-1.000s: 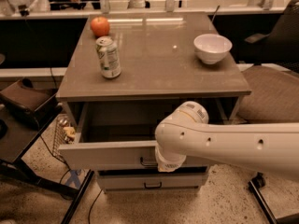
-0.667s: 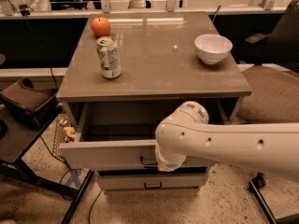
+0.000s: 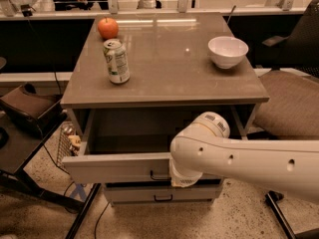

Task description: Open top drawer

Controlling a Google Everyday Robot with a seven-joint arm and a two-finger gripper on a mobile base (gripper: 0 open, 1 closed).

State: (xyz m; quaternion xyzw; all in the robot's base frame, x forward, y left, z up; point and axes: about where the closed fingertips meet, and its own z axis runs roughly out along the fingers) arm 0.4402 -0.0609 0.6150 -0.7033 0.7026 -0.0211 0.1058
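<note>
The top drawer (image 3: 114,167) of the grey cabinet stands pulled out, its light grey front well forward of the cabinet and its grey inside (image 3: 134,143) showing. Its thin black bar handle (image 3: 158,177) peeks out at the left edge of my white arm (image 3: 239,158). My gripper (image 3: 174,176) is at the drawer front by the handle, hidden behind the arm's wrist.
On the cabinet top (image 3: 169,59) stand a green can (image 3: 116,61), a red apple (image 3: 107,28) and a white bowl (image 3: 228,51). A lower drawer (image 3: 134,194) is shut beneath. A chair (image 3: 291,103) stands right; a dark stool frame (image 3: 30,133) and a wire basket (image 3: 67,141) stand left.
The drawer front and my arm have come slightly further forward out of the cabinet. The things on top have not moved.
</note>
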